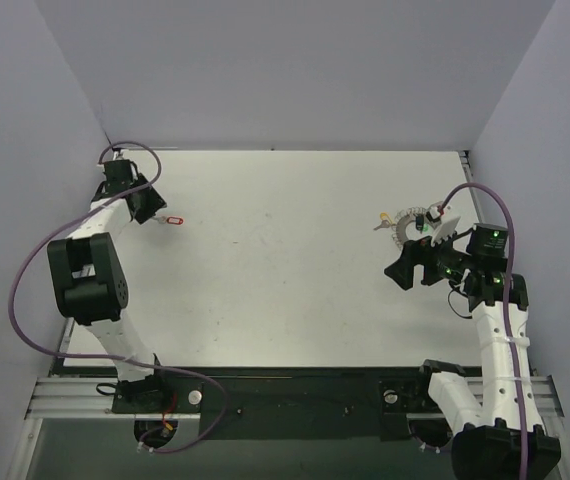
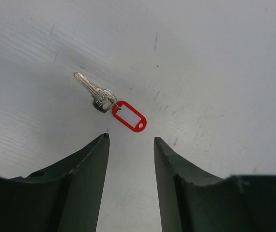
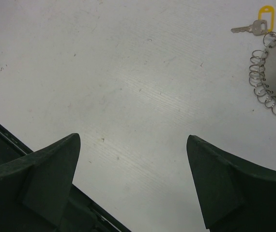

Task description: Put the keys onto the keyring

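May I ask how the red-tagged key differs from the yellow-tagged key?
The red-tagged key lies alone on the left of the table; the yellow-tagged key lies beside the keyring on the right. The red-tagged key sits just ahead of the left gripper; the yellow-tagged key is well aside of the right gripper. Both are small silver keys.

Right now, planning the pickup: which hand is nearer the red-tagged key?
Left. The left hand hovers right beside the red-tagged key; the right hand is far across the table, by the keyring.
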`<state>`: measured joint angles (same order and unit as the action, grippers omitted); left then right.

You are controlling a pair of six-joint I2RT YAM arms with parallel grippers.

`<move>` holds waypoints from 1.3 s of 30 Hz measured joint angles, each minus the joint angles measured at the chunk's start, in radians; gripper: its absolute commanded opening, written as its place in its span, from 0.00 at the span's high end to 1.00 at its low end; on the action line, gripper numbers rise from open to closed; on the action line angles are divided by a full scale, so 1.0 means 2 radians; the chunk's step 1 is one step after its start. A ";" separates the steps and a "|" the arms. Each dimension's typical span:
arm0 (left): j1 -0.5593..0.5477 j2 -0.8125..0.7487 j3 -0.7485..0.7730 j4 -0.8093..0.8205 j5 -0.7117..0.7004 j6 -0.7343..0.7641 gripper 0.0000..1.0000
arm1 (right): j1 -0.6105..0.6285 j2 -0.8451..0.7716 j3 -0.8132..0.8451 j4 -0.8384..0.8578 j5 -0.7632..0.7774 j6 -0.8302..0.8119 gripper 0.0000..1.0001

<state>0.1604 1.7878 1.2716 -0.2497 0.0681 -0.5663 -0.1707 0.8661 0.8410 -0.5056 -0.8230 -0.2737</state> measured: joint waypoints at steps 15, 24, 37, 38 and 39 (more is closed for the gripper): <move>-0.035 0.194 0.216 -0.153 -0.100 0.013 0.52 | 0.004 0.019 0.003 -0.020 0.025 -0.023 0.16; -0.052 0.209 0.239 -0.193 -0.144 0.009 0.64 | 0.004 0.025 0.012 -0.028 0.030 -0.032 0.17; -0.052 0.222 0.250 -0.211 -0.150 -0.001 0.95 | 0.004 0.025 0.014 -0.035 0.030 -0.036 0.17; -0.052 0.222 0.250 -0.211 -0.150 0.001 0.96 | 0.004 0.025 0.014 -0.035 0.030 -0.036 0.17; -0.052 0.222 0.250 -0.211 -0.150 0.003 0.98 | 0.004 0.025 0.014 -0.036 0.030 -0.036 0.17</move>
<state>0.0559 2.2322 1.7718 -0.6716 -0.2314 -0.5598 -0.1619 0.9165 0.8680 -0.5777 -0.7624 -0.3458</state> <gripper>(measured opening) 0.070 0.831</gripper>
